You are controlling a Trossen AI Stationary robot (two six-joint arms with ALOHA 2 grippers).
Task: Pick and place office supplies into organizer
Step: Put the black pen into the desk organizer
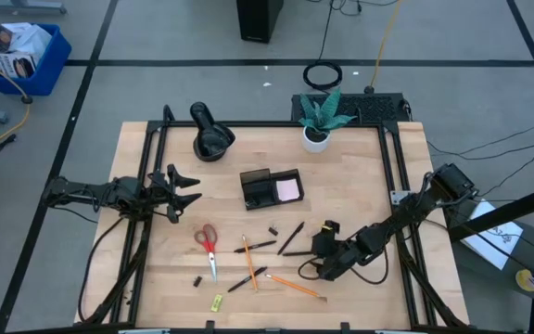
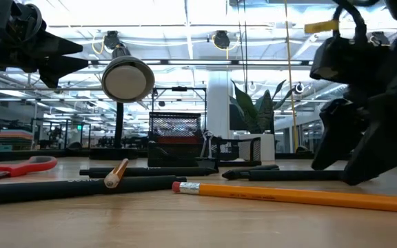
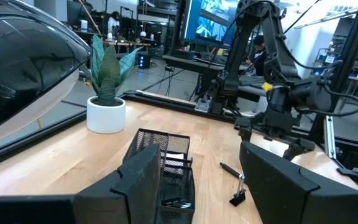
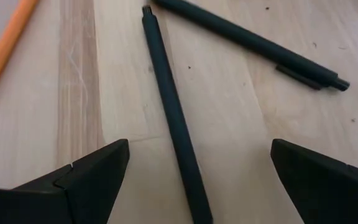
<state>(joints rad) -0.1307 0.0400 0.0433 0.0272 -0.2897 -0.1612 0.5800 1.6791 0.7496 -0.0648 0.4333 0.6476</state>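
Right wrist view is giving us the best read on the step: the right tool [image 4: 197, 180] is hanging low over the surface [image 4: 42, 124] with its fingers spread wide, and a black pen [image 4: 173, 118] is lying right between them, running lengthwise out ahead. A second pen [image 4: 253, 43] is lying just beyond it at an angle, and an orange pencil [image 4: 5, 46] is poking in at the edge. If we're going for that pen, we're thinking the tool should be dropping straight down with the pen staying centred, then closing near the middle of the barrel so it isn't tipping. Nothing is being pinched yet.

High view is showing what the wrist can't: the organizer [image 1: 271, 188], with a pink sticky-note pad [image 1: 288, 189] sitting in one compartment, is lying well apart from the right tool [image 1: 321, 263], toward the far side past the scattered pens, so there's a carry ahead. The red-handled scissors [image 1: 208, 243] are lying on the left half, and the left tool [image 1: 185, 192] is waiting near the left edge, fingers spread and empty.

Low view is adding only that the pencils and pens are lying flat on the wood, so the grab has to be going nearly down to the surface.
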